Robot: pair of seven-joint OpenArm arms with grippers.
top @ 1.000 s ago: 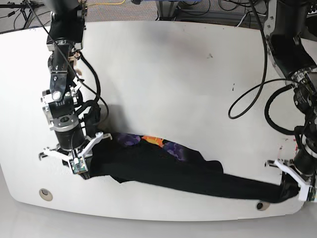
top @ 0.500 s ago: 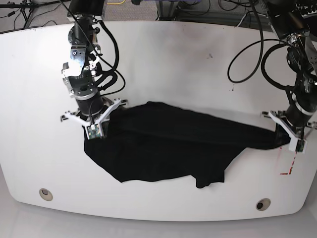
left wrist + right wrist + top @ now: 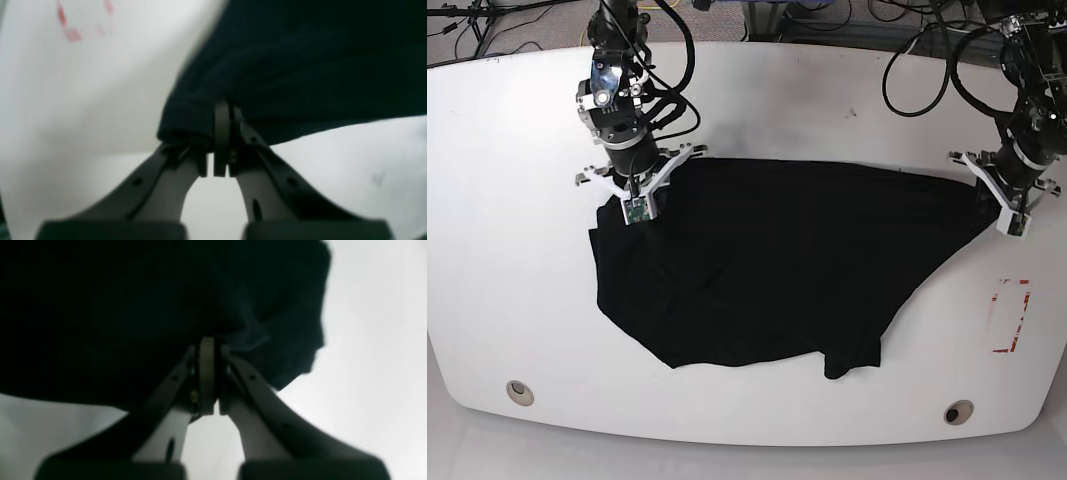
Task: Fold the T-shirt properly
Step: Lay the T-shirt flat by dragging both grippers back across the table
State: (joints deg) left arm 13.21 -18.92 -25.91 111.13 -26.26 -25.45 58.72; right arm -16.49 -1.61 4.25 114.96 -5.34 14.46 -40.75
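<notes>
One T-shirt (image 3: 767, 260), two tools and one white desk (image 3: 507, 250) are in view. The black T-shirt lies spread across the middle of the desk, its upper edge stretched between the two tools. The right tool (image 3: 632, 195) is pressed together on the fabric at the shirt's upper corner, on the base view's left. The left tool (image 3: 1004, 205) pinches the opposite end of that edge, on the base view's right. A red marking (image 3: 1009, 315) sits on the desk near the left tool.
</notes>
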